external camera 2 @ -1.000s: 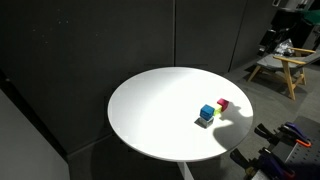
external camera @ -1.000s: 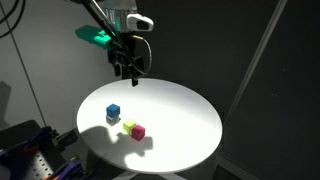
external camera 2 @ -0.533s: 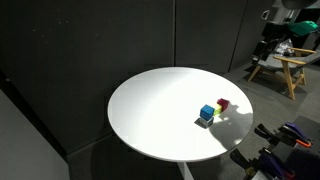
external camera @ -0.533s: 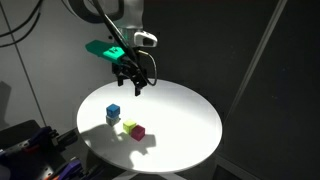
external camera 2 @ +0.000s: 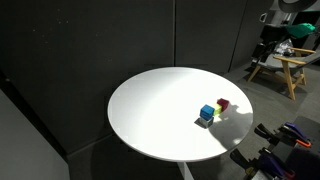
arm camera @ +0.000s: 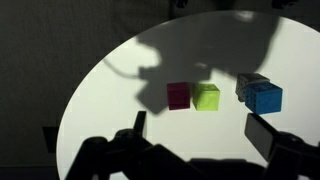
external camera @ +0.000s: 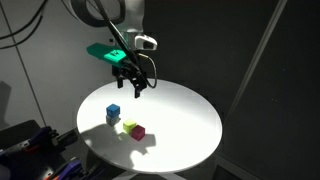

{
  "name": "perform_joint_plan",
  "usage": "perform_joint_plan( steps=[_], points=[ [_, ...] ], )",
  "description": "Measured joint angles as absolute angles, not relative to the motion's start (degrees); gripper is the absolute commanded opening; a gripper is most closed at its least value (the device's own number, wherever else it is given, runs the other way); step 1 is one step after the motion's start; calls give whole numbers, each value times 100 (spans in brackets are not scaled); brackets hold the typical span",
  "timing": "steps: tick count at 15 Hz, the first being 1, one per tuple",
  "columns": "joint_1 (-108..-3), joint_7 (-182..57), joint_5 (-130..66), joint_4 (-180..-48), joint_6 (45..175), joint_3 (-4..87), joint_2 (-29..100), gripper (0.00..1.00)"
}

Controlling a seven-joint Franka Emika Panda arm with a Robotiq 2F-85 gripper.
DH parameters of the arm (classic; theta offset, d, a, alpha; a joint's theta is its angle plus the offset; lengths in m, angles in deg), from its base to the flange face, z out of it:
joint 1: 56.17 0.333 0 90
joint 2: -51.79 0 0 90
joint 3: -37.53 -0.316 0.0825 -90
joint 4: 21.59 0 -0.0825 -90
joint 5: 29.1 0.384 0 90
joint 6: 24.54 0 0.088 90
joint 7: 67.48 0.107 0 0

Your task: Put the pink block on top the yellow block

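Note:
The pink block (external camera: 138, 131) sits on the round white table (external camera: 185, 125), touching the yellow block (external camera: 128, 127) beside it. In the wrist view the pink block (arm camera: 178, 95) is left of the yellow block (arm camera: 206, 96). In an exterior view the pink block (external camera 2: 222, 103) shows behind the blue cube; the yellow block is barely visible there. My gripper (external camera: 132, 90) hangs above the table, well above the blocks. Its fingers (arm camera: 200, 132) are spread apart and empty.
A blue cube (external camera: 113, 111) stands close to the yellow block; it also shows in the wrist view (arm camera: 265, 98) and in an exterior view (external camera 2: 207, 112). A wooden armchair (external camera 2: 283, 68) stands beyond the table. Dark curtains surround the scene.
The arm has moved almost straight down during the last second. The blocks have not moved.

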State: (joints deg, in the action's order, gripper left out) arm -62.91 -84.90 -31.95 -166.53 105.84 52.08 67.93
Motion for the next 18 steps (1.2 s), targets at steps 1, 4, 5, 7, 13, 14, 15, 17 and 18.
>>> perform_joint_plan(
  steps=[1, 4, 5, 7, 13, 14, 15, 17, 18],
  points=[
    [-6291, -8490, -3195, -16653, 10584, 5208, 6793, 100],
    [-6291, -8490, -3195, -16653, 10584, 5207, 6793, 100],
    [-6291, -8490, -3195, -16653, 10584, 5207, 6793, 100],
    [-6291, -8490, -3195, -16655, 10584, 5205, 6790, 100],
    [-6291, -8487, -3195, -16657, 10588, 5148, 6693, 100],
    [-6291, -8486, -3195, -16652, 10595, 5135, 6654, 100],
    [-6291, -8484, -3195, -16648, 10605, 5125, 6615, 100],
    [-6291, -8483, -3195, -16636, 10660, 5112, 6515, 100],
    [-6291, -8483, -3195, -16630, 10695, 5107, 6465, 100]
  ],
)
